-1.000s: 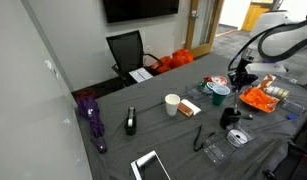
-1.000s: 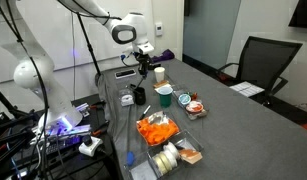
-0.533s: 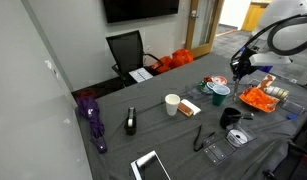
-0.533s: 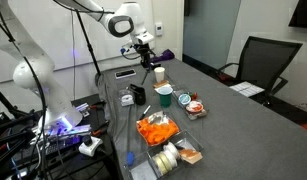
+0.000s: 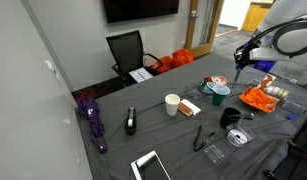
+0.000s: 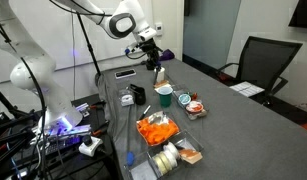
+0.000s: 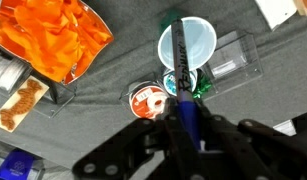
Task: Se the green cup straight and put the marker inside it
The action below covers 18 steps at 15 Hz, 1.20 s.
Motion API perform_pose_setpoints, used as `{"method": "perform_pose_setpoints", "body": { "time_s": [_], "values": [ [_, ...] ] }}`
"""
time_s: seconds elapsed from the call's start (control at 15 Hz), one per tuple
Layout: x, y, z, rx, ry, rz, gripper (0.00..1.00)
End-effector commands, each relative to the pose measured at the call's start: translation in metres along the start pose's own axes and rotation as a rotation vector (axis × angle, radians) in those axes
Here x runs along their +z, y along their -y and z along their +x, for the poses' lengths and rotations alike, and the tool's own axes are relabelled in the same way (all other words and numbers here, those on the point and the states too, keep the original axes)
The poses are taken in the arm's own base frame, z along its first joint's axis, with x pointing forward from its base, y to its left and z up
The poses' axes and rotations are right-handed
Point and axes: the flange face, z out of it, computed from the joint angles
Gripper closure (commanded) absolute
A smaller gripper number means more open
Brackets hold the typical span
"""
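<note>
The green cup [image 7: 189, 42] stands upright on the grey table with its mouth up; it shows in both exterior views [image 5: 220, 95] [image 6: 165, 95]. My gripper [image 7: 183, 122] is shut on a dark blue marker [image 7: 179, 60], which slants down from the jaws. In the wrist view the marker's tip lies over the cup's opening. In both exterior views the gripper [image 5: 240, 68] [image 6: 151, 57] is well above the table, with the marker's tip clear of the cup.
Near the cup are a red-and-white tape roll [image 7: 145, 100], a green foil wrapper [image 7: 202, 88], a clear plastic box [image 7: 233, 60] and an orange snack bag [image 7: 53, 35]. A white paper cup [image 5: 172, 104], a purple umbrella [image 5: 91, 115] and a tablet [image 5: 150, 165] lie farther off.
My gripper has risen with the marker still held and shifted slightly sideways over the table. The cup and the other objects have not moved.
</note>
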Motion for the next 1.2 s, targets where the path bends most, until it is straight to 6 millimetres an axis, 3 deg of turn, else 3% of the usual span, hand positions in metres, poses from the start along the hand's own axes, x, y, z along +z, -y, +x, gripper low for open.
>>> {"method": "perform_pose_setpoints", "body": {
  "time_s": [0.0,0.53,1.13],
  "values": [
    [0.021,-0.002,0.023,0.063,-0.047,-0.027,0.95],
    [0.073,0.020,0.042,0.161,-0.007,-0.098,0.95],
    [0.137,0.033,0.018,0.145,0.099,-0.183,0.95]
  ]
}}
